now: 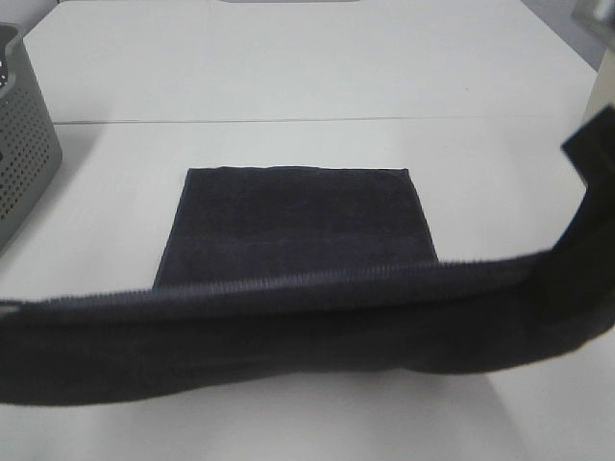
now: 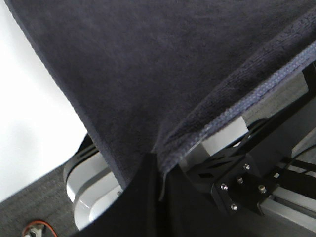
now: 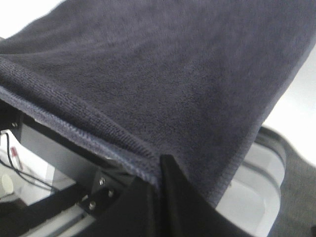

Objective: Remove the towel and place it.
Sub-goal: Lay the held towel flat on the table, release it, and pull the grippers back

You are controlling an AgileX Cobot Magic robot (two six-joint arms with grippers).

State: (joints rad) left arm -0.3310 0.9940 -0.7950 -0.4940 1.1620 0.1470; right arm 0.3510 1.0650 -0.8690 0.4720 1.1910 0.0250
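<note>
Dark towel held stretched between 2 grippers, its near part above the table.

The towel [image 1: 288,327] is very dark navy-black terry with a ribbed hem along its upper edge. Its near part hangs in the air as 1 long band at the near side of the white table [image 1: 288,77]. Its long axis runs left to right across the high view, sagging in the middle, and the right end climbs steeply. The left gripper [image 2: 155,163] is clamped on the cloth at one end and the right gripper [image 3: 160,165] pinches the other. Behind it the rest of the towel lies flat on the table, and a grey perforated basket [image 1: 24,144] stands at far left.
</note>
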